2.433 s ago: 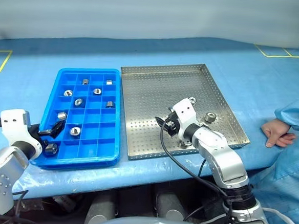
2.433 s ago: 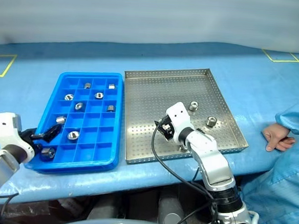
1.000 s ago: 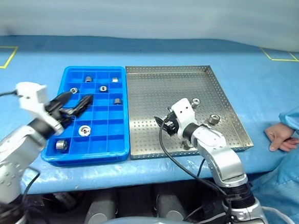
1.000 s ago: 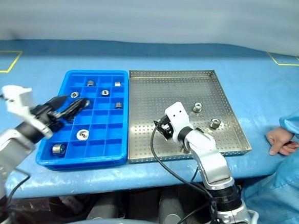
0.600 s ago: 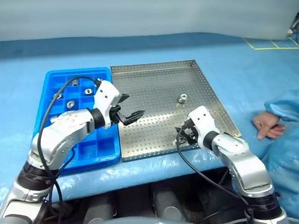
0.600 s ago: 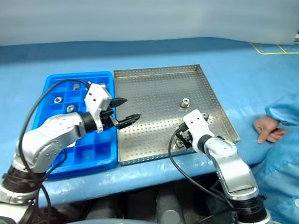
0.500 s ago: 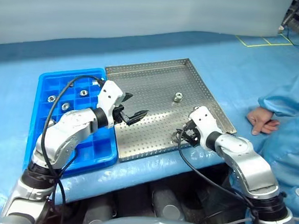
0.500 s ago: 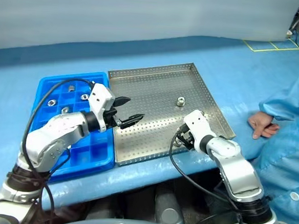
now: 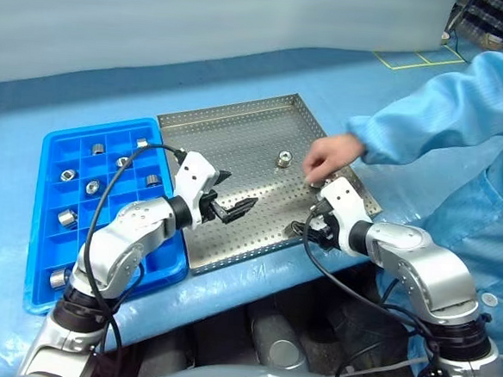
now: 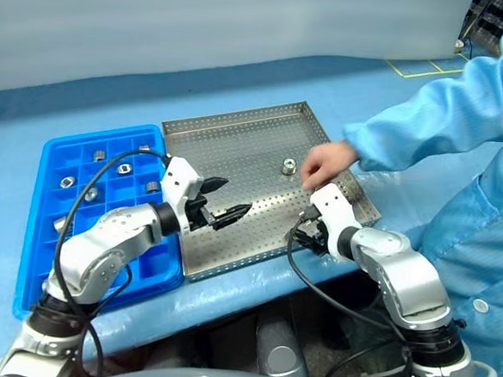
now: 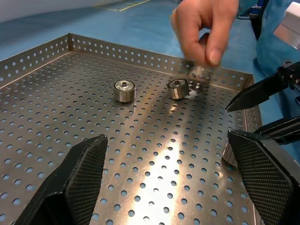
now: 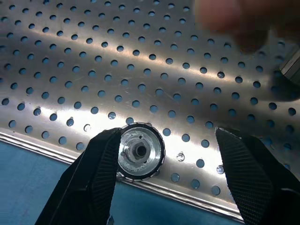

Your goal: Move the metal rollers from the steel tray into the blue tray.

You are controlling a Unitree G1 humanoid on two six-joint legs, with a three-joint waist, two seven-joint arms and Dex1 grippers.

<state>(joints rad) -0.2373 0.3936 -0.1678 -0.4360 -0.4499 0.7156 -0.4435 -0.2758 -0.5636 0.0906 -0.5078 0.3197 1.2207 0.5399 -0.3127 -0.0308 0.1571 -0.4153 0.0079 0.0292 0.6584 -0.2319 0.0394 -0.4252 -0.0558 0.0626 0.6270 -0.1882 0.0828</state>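
**Two trays (image 9: pixel 237 144), eleven rollers (image 9: pixel 67 175) counted**

One blue tray (image 9: pixel 64 151), left of frame, shows at least eight rollers; some cells are hidden. One steel tray, centre frame, carries three: two standing mid-tray, one at the near rim. One person's hand (image 9: pixel 327 155) reaches in.

The blue tray (image 9: pixel 44 252) lay left of the steel tray (image 9: pixel 238 136), their sides touching. Several metal rollers (image 9: pixel 78 195) sat in separate compartments of the blue tray. Another roller (image 9: pixel 283 159) stood on the steel tray's far half; a person's hand (image 9: pixel 330 154) hovered just right of it.
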